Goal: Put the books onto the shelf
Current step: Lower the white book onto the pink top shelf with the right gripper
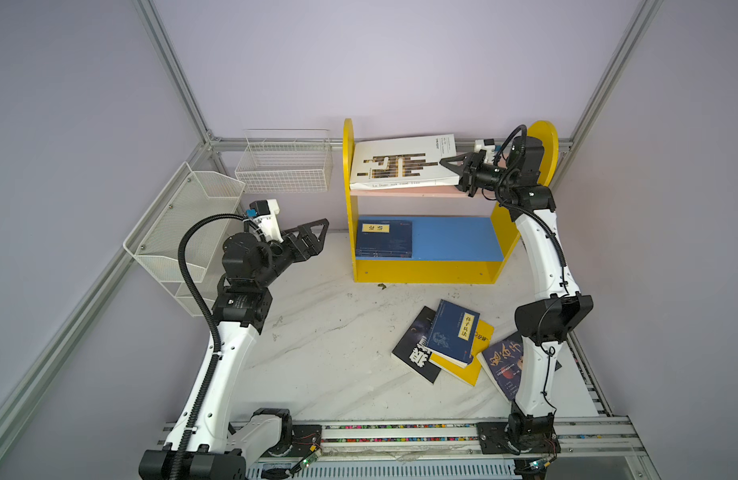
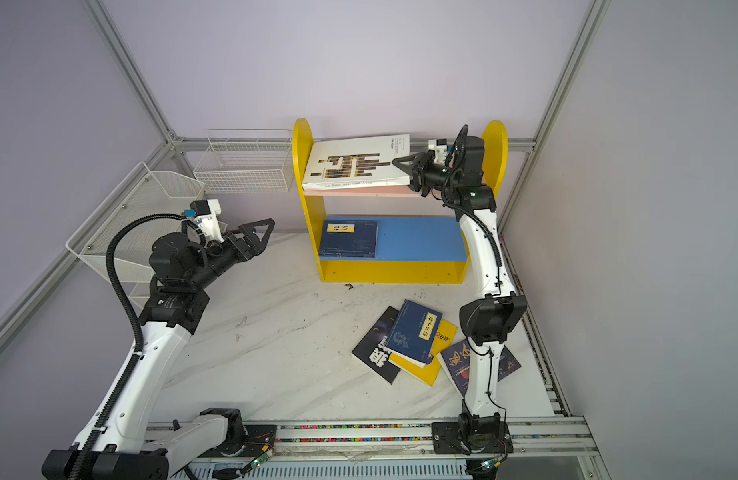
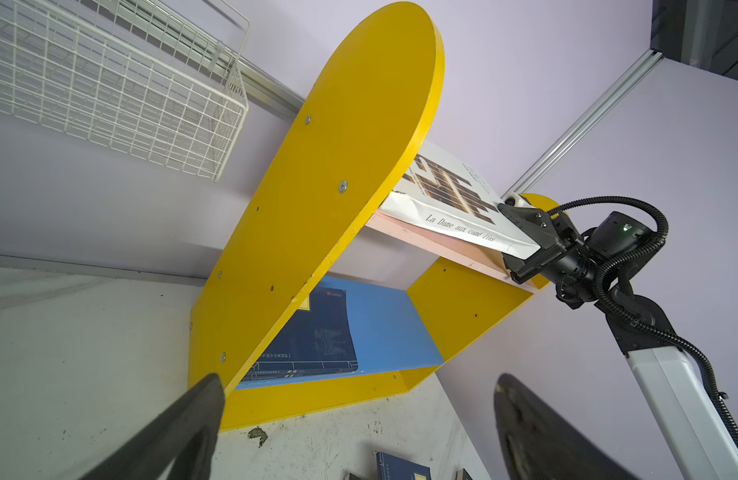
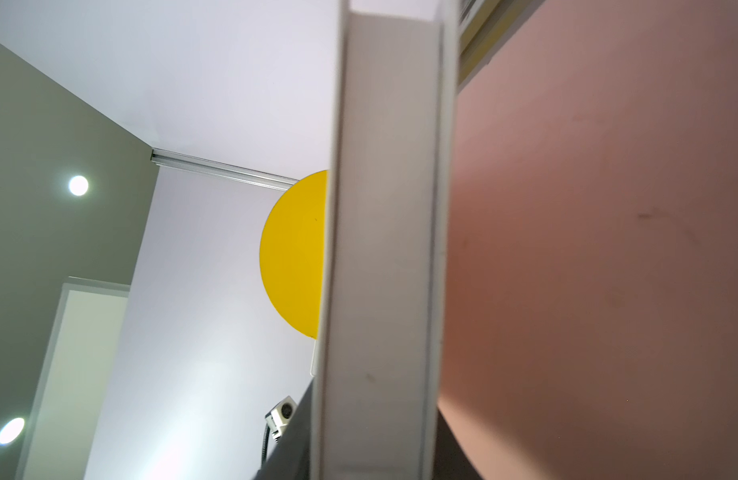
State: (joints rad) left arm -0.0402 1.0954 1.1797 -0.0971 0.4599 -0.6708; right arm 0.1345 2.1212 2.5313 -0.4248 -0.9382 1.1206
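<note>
A large white book (image 1: 404,164) (image 2: 354,164) lies tilted on the pink upper board (image 1: 421,192) of the yellow-sided shelf (image 1: 350,199). My right gripper (image 1: 449,167) (image 2: 401,166) is shut on its right edge. In the right wrist view the book's edge (image 4: 383,249) fills the gap between the jaws. A navy book (image 1: 383,239) (image 3: 313,332) lies flat on the blue lower board (image 1: 454,237). On the table lie a navy book (image 1: 452,332), a black one (image 1: 417,353), a yellow one (image 1: 467,370) and a dark-blue one (image 1: 502,365) partly behind the right arm. My left gripper (image 1: 317,232) (image 3: 359,386) hangs open and empty left of the shelf.
A white wire basket (image 1: 286,162) hangs on the back wall left of the shelf. A white mesh rack (image 1: 184,224) stands along the left wall behind the left arm. Both arm bases sit on the aluminium rail (image 1: 400,432) at the table's front edge.
</note>
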